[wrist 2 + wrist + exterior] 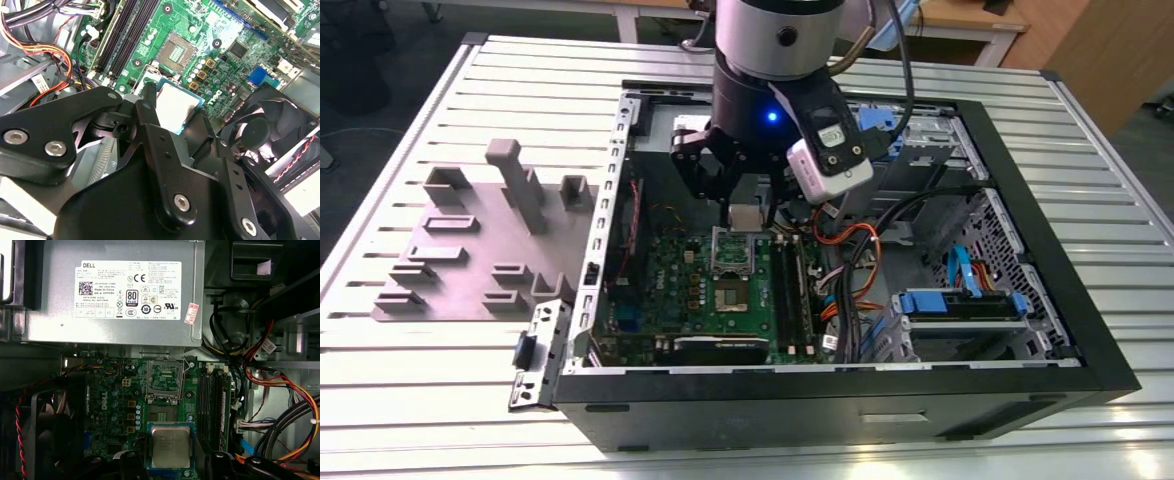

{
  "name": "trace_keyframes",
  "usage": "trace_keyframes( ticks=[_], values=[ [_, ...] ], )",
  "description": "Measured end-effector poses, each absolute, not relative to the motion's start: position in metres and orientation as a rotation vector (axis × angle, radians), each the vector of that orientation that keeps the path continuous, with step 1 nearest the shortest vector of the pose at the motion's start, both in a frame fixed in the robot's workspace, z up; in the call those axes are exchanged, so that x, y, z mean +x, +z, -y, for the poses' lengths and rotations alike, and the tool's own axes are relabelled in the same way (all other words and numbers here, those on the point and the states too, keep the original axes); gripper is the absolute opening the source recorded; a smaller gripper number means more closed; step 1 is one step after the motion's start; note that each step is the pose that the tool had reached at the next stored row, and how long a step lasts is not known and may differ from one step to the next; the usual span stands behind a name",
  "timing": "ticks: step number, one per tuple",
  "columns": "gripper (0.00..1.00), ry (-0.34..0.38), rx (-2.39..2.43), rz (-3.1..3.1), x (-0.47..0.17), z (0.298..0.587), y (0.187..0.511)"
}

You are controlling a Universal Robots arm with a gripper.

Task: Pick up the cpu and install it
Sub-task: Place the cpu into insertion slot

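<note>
A big black computer case (1014,330) lies open on a table (454,420) made of silver metal strips. The robot arm (774,40) reaches down into the case, and a small blue light (771,117) glows on it. Its black gripper (744,210) holds the cpu (744,216), a small pale square, just above the green board (707,300). Orange wires (834,295) run beside the board. On the exterior view's left, a grey plastic tray (467,260) with blocks sticking up sits beside the case.
</note>
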State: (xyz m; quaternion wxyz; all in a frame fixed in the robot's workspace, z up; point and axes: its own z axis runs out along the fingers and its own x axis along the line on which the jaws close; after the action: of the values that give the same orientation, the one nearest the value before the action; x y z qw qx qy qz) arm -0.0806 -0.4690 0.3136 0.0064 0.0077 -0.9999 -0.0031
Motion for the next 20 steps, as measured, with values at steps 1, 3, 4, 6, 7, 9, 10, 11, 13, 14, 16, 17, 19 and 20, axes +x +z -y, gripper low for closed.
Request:
trace_keyframes(
  ticks=[1, 3, 4, 6, 7, 9, 10, 11, 13, 14, 16, 17, 19, 20],
  values=[
    [0.47, -0.01, 0.024, 3.129, -0.081, 0.469, 0.314],
    [0.47, -0.01, 0.024, 3.129, -0.081, 0.469, 0.313],
    [0.47, -0.01, 0.024, 3.129, -0.081, 0.469, 0.313],
    [0.47, -0.01, 0.024, 3.129, -0.081, 0.469, 0.311],
    [0.47, -0.01, 0.024, 3.129, -0.081, 0.469, 0.309],
    [0.47, -0.01, 0.024, 3.129, -0.081, 0.469, 0.305],
    [0.47, -0.01, 0.024, 3.129, -0.081, 0.469, 0.304],
    [0.47, -0.01, 0.024, 3.129, -0.081, 0.469, 0.302],
    [0.47, -0.01, 0.024, 3.129, -0.081, 0.469, 0.298],
    [0.47, -0.01, 0.024, 3.129, -0.081, 0.469, 0.296],
    [0.47, -0.01, 0.024, 3.129, -0.081, 0.469, 0.293],
    [0.47, -0.009, 0.024, 3.129, -0.081, 0.469, 0.291],
    [0.47, -0.01, 0.024, 3.129, -0.081, 0.469, 0.289],
    [0.47, -0.009, 0.024, 3.129, -0.081, 0.469, 0.288]
  ],
)
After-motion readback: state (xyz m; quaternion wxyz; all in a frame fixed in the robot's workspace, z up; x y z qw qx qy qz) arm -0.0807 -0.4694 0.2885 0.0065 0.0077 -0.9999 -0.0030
